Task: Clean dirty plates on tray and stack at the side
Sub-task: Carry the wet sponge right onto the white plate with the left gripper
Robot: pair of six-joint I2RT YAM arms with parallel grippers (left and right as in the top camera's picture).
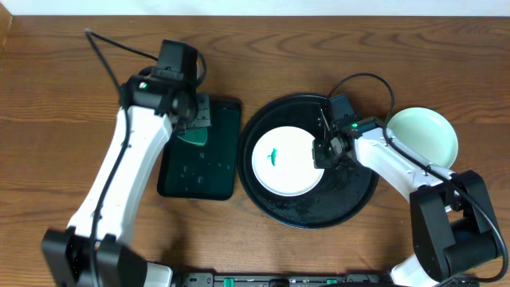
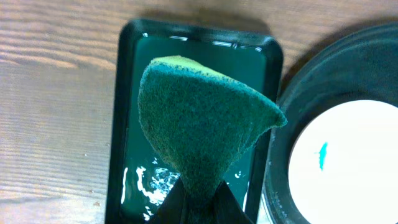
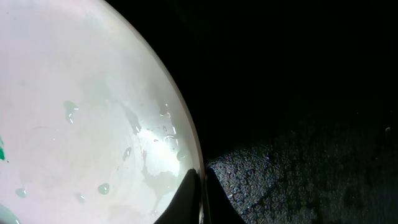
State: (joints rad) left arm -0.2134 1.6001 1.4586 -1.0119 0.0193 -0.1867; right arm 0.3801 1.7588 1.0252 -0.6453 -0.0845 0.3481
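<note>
Gripped a green sponge (image 2: 199, 124) by its narrow end in the closed left gripper (image 2: 196, 202), fingers mostly cut off at the frame's bottom, above the wet dark green tray (image 2: 249, 68). Pinched the rim of the white plate (image 1: 287, 163) in the tightly closed right gripper (image 3: 200, 190). Found that plate on the black tray (image 1: 351, 203), with a small green smear (image 1: 273, 156) near its centre. Saw a mint-green plate (image 1: 422, 131) on the table (image 1: 64, 80) just right of the tray, edge partly under the right arm (image 1: 398, 163); could not tell whether single or stacked.
</note>
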